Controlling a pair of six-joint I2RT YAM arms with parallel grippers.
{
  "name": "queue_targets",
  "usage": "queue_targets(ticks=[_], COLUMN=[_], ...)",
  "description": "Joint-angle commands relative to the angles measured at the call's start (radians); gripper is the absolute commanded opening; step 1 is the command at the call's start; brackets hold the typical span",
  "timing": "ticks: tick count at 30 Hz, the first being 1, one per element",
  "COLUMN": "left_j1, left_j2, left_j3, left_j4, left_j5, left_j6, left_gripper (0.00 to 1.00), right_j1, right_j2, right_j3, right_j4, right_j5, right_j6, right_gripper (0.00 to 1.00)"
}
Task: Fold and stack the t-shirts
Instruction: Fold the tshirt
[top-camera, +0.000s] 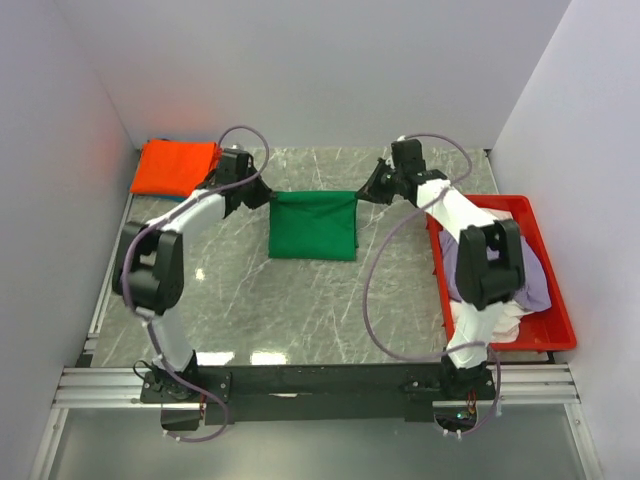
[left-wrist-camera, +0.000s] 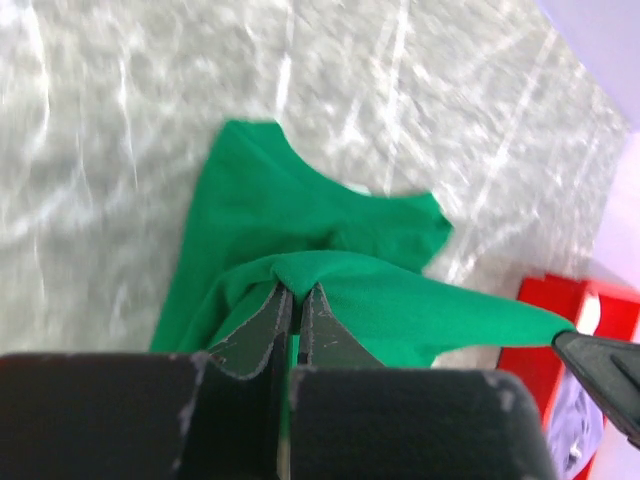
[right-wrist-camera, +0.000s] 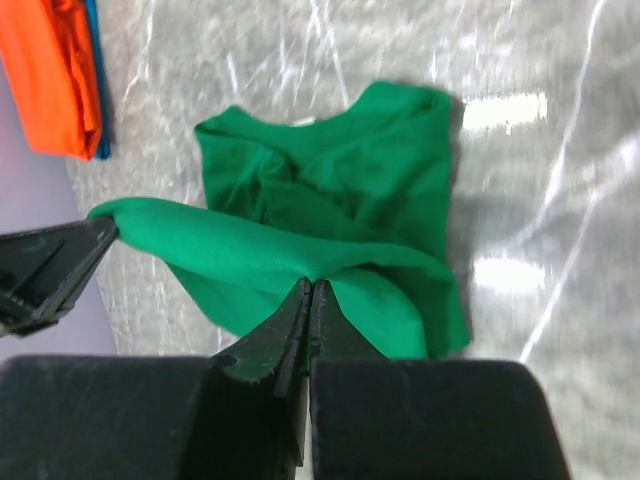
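Green shirt (top-camera: 313, 226) folded, far edge taut between left claw (left-wrist-camera: 293, 292) and right claw (right-wrist-camera: 308, 285), each pinching it, tabletop (top-camera: 300, 310) open toward near edge

Top view:
- The right arm (top-camera: 480, 255) overlies the middle of the red tray (top-camera: 497, 204).
- The lilac t-shirt (top-camera: 540, 285) and white t-shirt (top-camera: 512, 320) show only in part, and their folds are unreadable.
- The tips of the left gripper (top-camera: 262, 196) and right gripper (top-camera: 366, 192) are too small and dark to read.

Right wrist view:
- The orange t-shirt (right-wrist-camera: 50, 80) is cut by the top and left edges.
- The blue t-shirt (right-wrist-camera: 101, 100) is only a thin strip beside it.
- The left gripper is cut by the left edge.

Left wrist view:
- The table (left-wrist-camera: 100, 120) is blurred.
- The tray and right gripper are cut by the right edge.

Both wrist views: the pinched edge of the green t-shirt (left-wrist-camera: 300, 220) vanishes between closed fingers.
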Motion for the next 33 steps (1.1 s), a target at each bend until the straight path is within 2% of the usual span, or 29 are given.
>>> queue_targets(ticks=[1,6,7,8,9,12,13,15,17,20,21,23,26,29,33], left_j1=[0.042,0.071,0.075,0.076,0.085,0.102,0.105,0.105,0.104,0.095,0.084,0.07,0.049,0.047,0.047], left_j2=[0.109,0.267,0.282,0.293,0.298,0.258,0.243,0.191,0.137,0.086,0.066,0.055,0.052,0.035,0.067], left_j3=[0.111,0.264,0.284,0.297,0.306,0.271,0.259,0.217,0.155,0.066,0.026,0.001,-0.019,-0.083,-0.064], left_j4=[0.03,0.01,-0.001,-0.006,-0.004,0.025,0.039,0.045,0.06,0.121,0.126,0.108,0.07,0.076,0.066], left_j5=[0.072,0.138,0.137,0.141,0.141,0.146,0.143,0.128,0.118,0.118,0.115,0.092,0.051,0.042,0.091], left_j6=[0.036,0.062,0.071,0.076,0.078,0.076,0.073,0.076,0.064,0.023,0.018,0.015,0.041,0.059,0.114], left_gripper=[0.0,0.01,0.05,0.16,0.38,0.65,0.69,0.75,0.73,0.64,0.54,0.44,0.48,0.67,0.76], right_j1=[-0.034,-0.061,-0.064,-0.064,-0.065,-0.065,-0.067,-0.064,-0.053,-0.021,-0.012,0.024,0.079,0.125,0.159], right_j2=[0.085,0.269,0.292,0.321,0.335,0.356,0.356,0.337,0.302,0.217,0.199,0.154,0.114,0.085,0.109], right_j3=[0.126,0.311,0.336,0.355,0.387,0.433,0.438,0.431,0.416,0.317,0.265,0.217,0.151,0.064,0.046], right_j4=[-0.013,-0.072,-0.085,-0.099,-0.11,-0.154,-0.162,-0.184,-0.203,-0.164,-0.152,-0.127,-0.116,-0.067,-0.059], right_j5=[-0.06,-0.098,-0.1,-0.098,-0.084,-0.061,-0.046,-0.032,0.011,0.052,0.055,0.061,0.094,0.091,0.094], right_j6=[-0.036,-0.067,-0.079,-0.084,-0.093,-0.113,-0.122,-0.136,-0.145,-0.151,-0.147,-0.145,-0.145,-0.134,-0.133], right_gripper=[0.0,0.0,0.08,0.14,0.29,0.43,0.48,0.51,0.51,0.51,0.5,0.5,0.49,0.49,0.49])
